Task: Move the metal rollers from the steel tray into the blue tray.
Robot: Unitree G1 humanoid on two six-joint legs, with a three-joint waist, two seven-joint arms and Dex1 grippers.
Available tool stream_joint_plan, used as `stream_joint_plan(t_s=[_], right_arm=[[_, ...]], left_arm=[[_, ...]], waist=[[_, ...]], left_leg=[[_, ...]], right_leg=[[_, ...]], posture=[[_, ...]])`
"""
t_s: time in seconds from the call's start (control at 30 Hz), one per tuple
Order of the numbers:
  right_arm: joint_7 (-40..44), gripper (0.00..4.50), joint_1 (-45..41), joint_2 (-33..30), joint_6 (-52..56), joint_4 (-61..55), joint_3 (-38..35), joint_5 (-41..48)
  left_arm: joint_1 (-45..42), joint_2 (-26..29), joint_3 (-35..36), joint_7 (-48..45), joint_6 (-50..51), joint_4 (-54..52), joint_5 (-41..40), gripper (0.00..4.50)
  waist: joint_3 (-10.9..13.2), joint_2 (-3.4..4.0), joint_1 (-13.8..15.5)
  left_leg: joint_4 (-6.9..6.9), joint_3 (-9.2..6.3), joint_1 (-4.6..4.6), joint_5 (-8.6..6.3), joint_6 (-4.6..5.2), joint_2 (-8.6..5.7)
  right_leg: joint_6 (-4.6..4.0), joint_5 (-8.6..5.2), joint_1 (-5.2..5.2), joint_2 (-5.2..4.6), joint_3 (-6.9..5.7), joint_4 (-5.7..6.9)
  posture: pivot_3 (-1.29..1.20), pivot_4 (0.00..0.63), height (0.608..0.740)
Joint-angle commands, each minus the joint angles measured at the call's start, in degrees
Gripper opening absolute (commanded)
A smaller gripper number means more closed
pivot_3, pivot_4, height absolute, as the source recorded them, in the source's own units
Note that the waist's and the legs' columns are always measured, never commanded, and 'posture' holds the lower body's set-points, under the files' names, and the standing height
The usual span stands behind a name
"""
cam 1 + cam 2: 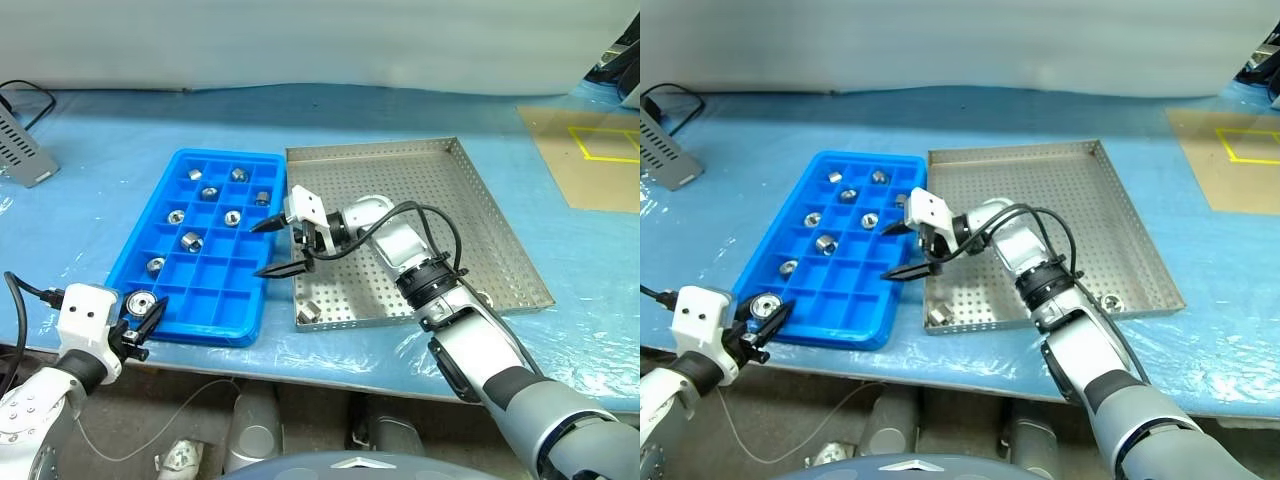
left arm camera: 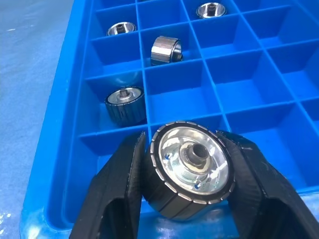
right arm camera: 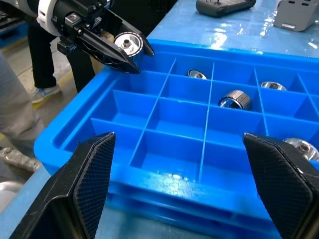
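Observation:
The blue tray [image 1: 215, 290] lies left of the steel tray [image 1: 420, 160], and several metal rollers [image 1: 191, 241] sit in its compartments. At the blue tray's near left corner, my left gripper [image 1: 143, 310] is shut on another roller [image 2: 189, 167], held just above the rim. My right gripper [image 1: 275, 247] is open and holds nothing. It hangs over the blue tray's right edge, pointing left. One roller [image 1: 308, 313] lies in the steel tray's near left corner. Another [image 1: 1110, 301] rests by its near rim, beside my right arm.
A grey device [image 1: 25, 150] with a black cable lies at the far left of the blue-covered table. A brown sheet with yellow tape [image 1: 590, 155] is at the far right. The table's front edge runs just behind my left gripper.

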Motion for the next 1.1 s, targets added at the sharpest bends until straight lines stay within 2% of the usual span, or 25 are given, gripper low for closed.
stream_joint_plan(t_s=[0.03, 0.2, 0.5, 0.73, 0.97, 1.1], right_arm=[[0.23, 4.32, -1.61, 0.19, -1.58, -0.34, -0.77, -0.27], [-0.68, 4.32, -1.18, -0.1, -1.67, -0.44, -1.24, -0.53], [-4.49, 4.32, 0.85, -1.53, -0.87, -3.22, -2.66, -1.01], [-6.14, 4.32, 6.29, -7.56, 5.79, -13.05, -4.83, 0.33], [-12.55, 4.32, 15.84, -13.59, 14.45, -26.51, -8.62, 0.72], [-16.07, 4.32, 20.75, -15.91, 18.77, -33.3, -10.59, 1.23]], left_arm=[[-0.71, -0.17, -0.77, 1.38, -1.56, 1.59, 1.22, 2.25], [-1.56, 1.04, -1.19, 0.86, -1.84, 2.64, 1.29, 3.84], [-7.42, 5.28, -3.74, -1.42, -1.46, 4.63, 0.21, 3.84], [-14.62, 9.83, -8.36, -9.76, -2.26, 9.7, -3.15, 3.84], [-28.03, 15.15, -17.77, -20.96, -2.58, 16.97, -4.38, 3.84], [-40.05, 15.33, -22.95, -26.83, -3.09, 23.7, -4.78, 3.84]], waist=[[0.0, 0.0, -0.01], [0.0, 0.0, -0.17], [-0.01, 0.0, -0.33], [-0.01, 0.0, -1.06], [-0.02, 0.01, -3.85], [-0.03, 0.0, -5.9]], left_leg=[[0.0, 0.0, 0.01, 0.0, 0.0, 0.0], [0.0, 0.0, -0.01, 0.0, 0.0, -0.02], [0.04, 0.01, 0.04, 0.02, -0.03, -0.01], [0.21, 0.05, 0.09, 0.03, -0.04, -0.03], [0.49, 0.09, 0.29, 0.14, -0.22, -0.04], [0.52, 0.1, 0.38, 0.21, -0.31, -0.04]], right_leg=[[0.0, 0.0, 0.0, 0.0, 0.0, 0.0], [0.0, 0.0, -0.01, 0.0, 0.01, -0.01], [0.0, 0.0, 0.0, 0.01, 0.01, 0.09], [0.0, 0.0, -0.02, 0.01, 0.08, 0.35], [-0.03, -0.1, -0.06, 0.02, 0.22, 0.98], [-0.01, -0.09, -0.05, 0.05, 0.26, 1.06]], posture=[[0.52, 0.15, 0.74], [0.49, 0.15, 0.74], [0.41, 0.15, 0.74], [0.22, 0.15, 0.74], [0.05, 0.15, 0.74], [-0.04, 0.15, 0.74]])
